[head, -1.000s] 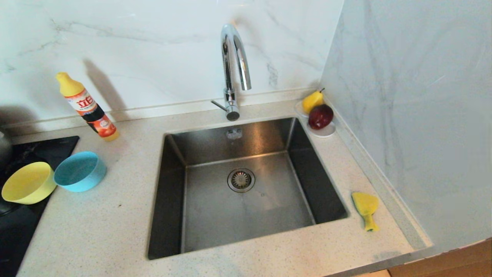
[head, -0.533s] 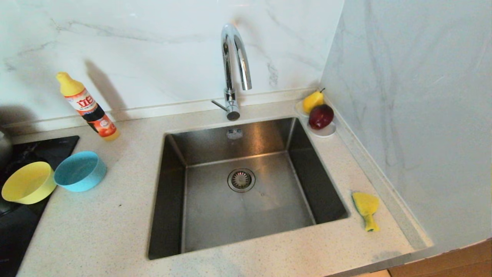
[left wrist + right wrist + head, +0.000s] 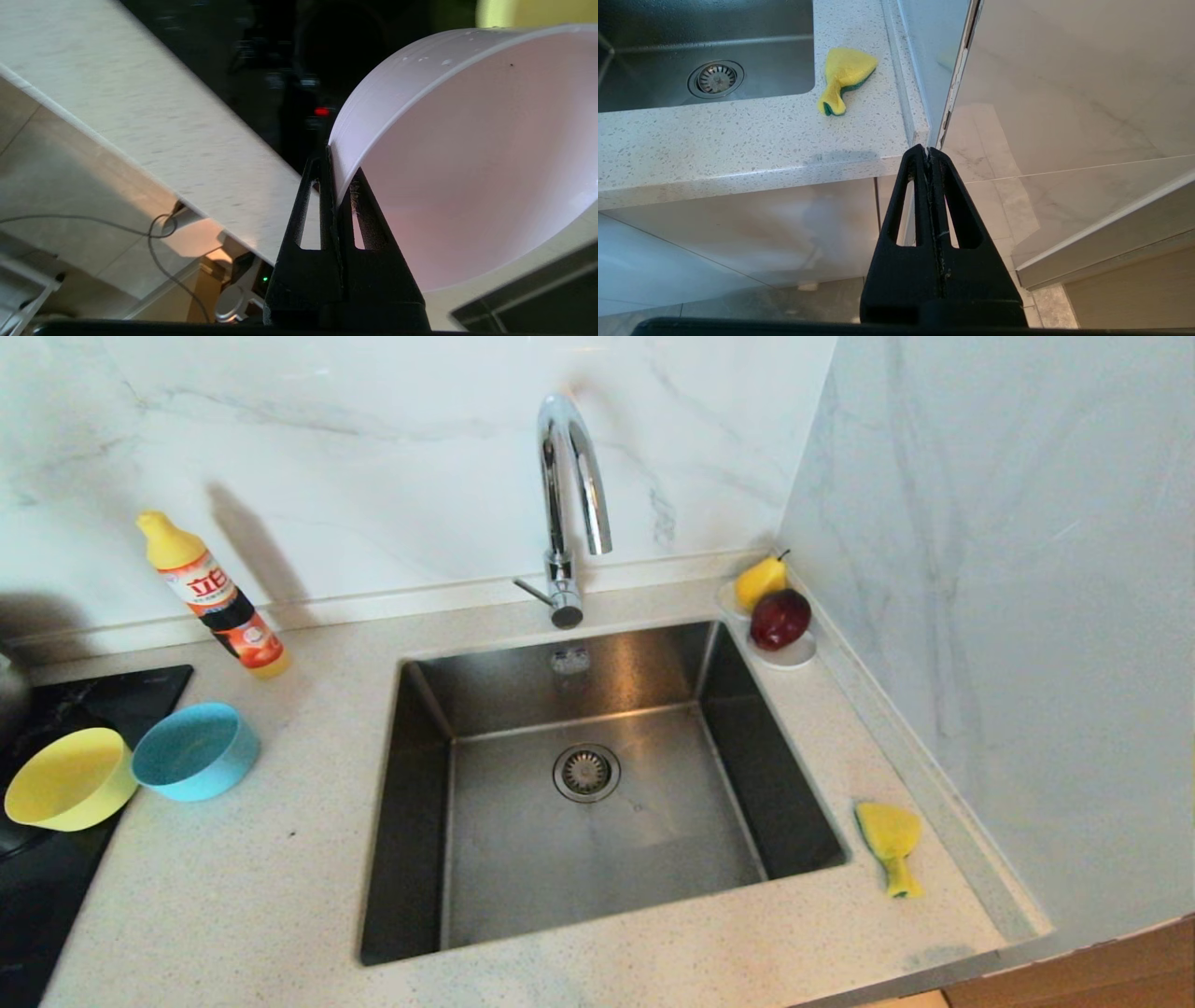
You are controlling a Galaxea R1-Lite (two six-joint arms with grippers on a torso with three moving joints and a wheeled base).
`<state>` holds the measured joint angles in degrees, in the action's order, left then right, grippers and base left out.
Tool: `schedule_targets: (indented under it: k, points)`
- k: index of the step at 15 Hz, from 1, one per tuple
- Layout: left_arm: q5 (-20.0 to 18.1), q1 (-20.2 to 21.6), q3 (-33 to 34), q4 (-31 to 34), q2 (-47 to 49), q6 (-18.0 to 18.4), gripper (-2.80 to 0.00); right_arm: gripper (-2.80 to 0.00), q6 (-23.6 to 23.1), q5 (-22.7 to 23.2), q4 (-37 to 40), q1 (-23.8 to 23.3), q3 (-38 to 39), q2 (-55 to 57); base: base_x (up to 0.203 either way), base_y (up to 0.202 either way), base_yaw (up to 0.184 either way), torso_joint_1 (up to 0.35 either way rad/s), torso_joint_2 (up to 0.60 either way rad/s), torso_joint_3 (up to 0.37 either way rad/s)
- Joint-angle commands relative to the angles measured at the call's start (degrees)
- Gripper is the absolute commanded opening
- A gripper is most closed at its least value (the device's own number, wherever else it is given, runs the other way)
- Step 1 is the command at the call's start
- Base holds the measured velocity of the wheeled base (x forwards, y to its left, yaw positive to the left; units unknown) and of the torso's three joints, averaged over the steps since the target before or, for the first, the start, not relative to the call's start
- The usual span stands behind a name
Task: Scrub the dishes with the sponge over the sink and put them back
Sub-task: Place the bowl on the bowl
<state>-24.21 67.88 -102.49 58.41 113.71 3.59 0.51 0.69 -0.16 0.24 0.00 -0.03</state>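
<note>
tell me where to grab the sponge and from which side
Grip the sponge across its broad fan-shaped end, coming straight down from above with the right gripper, which is parked shut above counter height just past the edge. It lies flat on the counter right of the sink, with the wall close on its far side, so a side approach looks cramped. The thin tail offers less to hold.

Detergent bottle point(image 3: 211, 595) leaning at backsplash; pear point(image 3: 758, 581), red apple point(image 3: 780, 618) on white saucer point(image 3: 792, 657)
</note>
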Motion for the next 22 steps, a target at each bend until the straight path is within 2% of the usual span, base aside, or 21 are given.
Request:
schedule_targets:
  k: [1,4,7,16,18,22]
  points:
    - [-0.4,-2.5,-0.1,-0.1,-0.1,-1.3,-2.80,-2.80,0.0,0.0,0.0,0.0,0.0,0.0,0.000,0.000,0.000,0.000,0.00,0.000]
    - [-0.5,-6.4,0.2,-2.5,2.2,-2.7,-2.80,-2.80,0.0,0.0,0.0,0.0,0.0,-0.1,0.000,0.000,0.000,0.000,0.00,0.000]
    - [-0.3,-9.1,0.0,-6.5,4.2,-5.7,-2.80,-2.80,0.0,0.0,0.0,0.0,0.0,0.0,0.000,0.000,0.000,0.000,0.00,0.000]
    - [-0.6,-9.3,-0.7,-10.5,7.6,-8.3,-2.80,-2.80,0.0,0.0,0.0,0.0,0.0,0.0,0.000,0.000,0.000,0.000,0.00,0.000]
    - [-4.2,-9.3,-0.7,-11.0,7.8,-9.2,-2.80,-2.80,0.0,0.0,0.0,0.0,0.0,-0.1,0.000,0.000,0.000,0.000,0.00,0.000]
    - [-5.1,-10.0,-2.0,-11.0,9.1,-11.5,-2.80,-2.80,0.0,0.0,0.0,0.0,0.0,-0.1,0.000,0.000,0.000,0.000,0.00,0.000]
